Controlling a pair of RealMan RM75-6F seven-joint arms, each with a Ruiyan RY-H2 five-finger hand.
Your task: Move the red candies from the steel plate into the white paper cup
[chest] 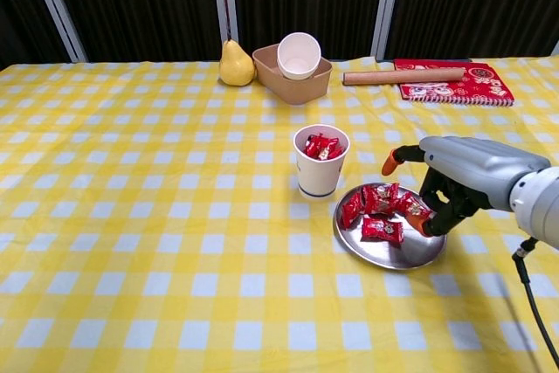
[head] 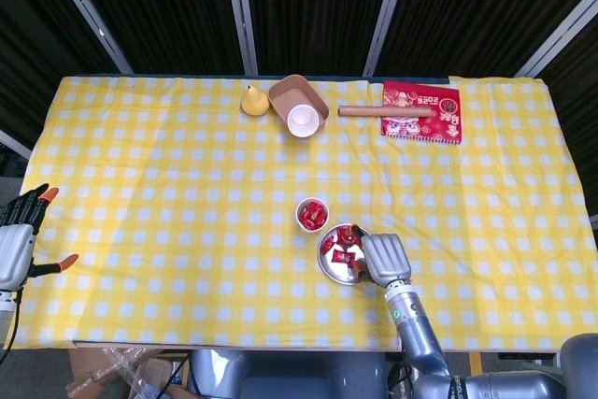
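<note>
The white paper cup (chest: 320, 172) (head: 312, 215) stands mid-table with red candies (chest: 320, 146) inside it. Just right of it lies the steel plate (chest: 384, 259) (head: 331, 270) holding several red candies (chest: 377, 205). My right hand (chest: 458, 183) (head: 384, 257) hangs over the plate's right edge. Its fingers curl down, with the thumb tip at the rightmost candy and the index finger raised apart. I see nothing gripped in it. My left hand (head: 19, 242) is held in the air by the far left table edge, fingers spread and empty.
At the back of the yellow checked cloth are a pear (chest: 231, 65), a tan box (chest: 278, 82) holding a white bowl (chest: 298, 54), a brown roll (chest: 403, 76) and a red booklet (chest: 458, 85).
</note>
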